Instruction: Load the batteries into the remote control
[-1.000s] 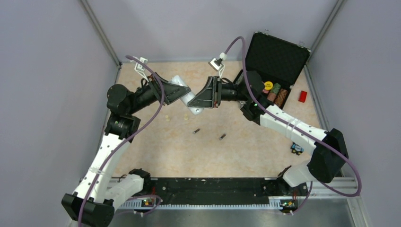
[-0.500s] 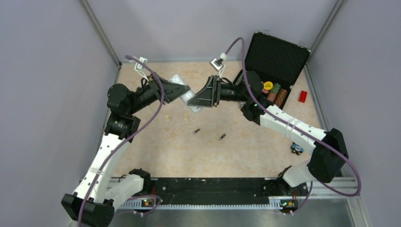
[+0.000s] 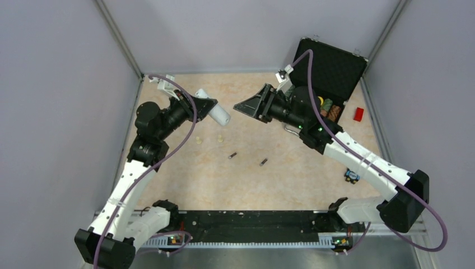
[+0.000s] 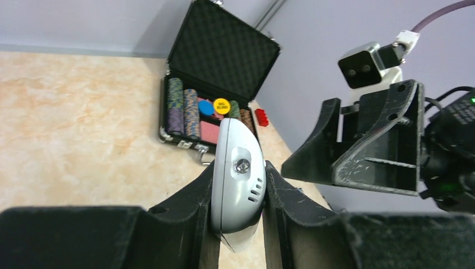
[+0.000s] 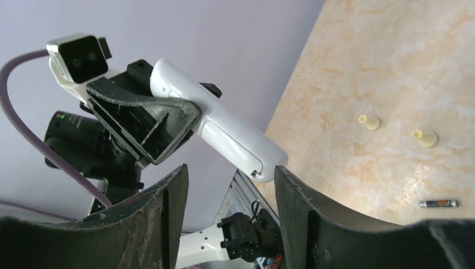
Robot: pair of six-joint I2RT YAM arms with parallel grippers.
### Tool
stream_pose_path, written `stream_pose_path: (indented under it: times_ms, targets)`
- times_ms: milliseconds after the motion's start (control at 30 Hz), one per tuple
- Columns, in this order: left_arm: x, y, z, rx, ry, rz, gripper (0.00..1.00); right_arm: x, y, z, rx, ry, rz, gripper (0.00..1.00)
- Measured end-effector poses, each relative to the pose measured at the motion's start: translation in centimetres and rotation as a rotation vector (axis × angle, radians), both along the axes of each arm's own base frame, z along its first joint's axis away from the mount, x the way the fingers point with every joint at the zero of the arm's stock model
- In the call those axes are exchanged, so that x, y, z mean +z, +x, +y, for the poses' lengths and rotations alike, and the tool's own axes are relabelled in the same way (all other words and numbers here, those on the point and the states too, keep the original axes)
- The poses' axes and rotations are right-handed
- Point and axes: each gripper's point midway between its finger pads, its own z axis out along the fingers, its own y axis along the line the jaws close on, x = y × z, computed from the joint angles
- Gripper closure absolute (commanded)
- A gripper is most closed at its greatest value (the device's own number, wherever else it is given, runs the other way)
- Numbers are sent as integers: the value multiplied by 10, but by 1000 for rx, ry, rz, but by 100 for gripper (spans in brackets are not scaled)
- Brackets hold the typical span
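Observation:
The white remote control [image 4: 238,174] is raised above the table, and my left gripper [image 4: 241,166] is shut on its near end. In the top view the remote control [image 3: 219,115] sticks out of the left gripper [image 3: 209,107] toward the middle. My right gripper [image 3: 242,106] hovers a short way to its right, open and empty. In the right wrist view the remote control [image 5: 224,130] ends just ahead of the right gripper [image 5: 229,208], apart from both fingers. Two dark batteries [image 3: 232,156] [image 3: 263,162] lie on the table; one battery [image 5: 438,203] shows in the right wrist view.
Two small cream pegs [image 3: 198,140] [image 3: 220,137] lie left of the batteries. An open black case [image 3: 327,70] of poker chips stands at the back right, with a red block [image 3: 358,114] beside it. A small dark object [image 3: 351,176] lies near the right arm.
My right gripper has opened, let go of the remote and drawn back to the right. The left gripper has shut on the remote and carried it a little left and back.

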Motion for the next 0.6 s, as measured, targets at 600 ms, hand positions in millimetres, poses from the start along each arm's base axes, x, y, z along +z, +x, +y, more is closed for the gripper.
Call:
stream_pose_path:
  times_ms: [600]
  targets:
    - [-18,18,5,65,19,3,100,-41,11,22,-46,74,272,59]
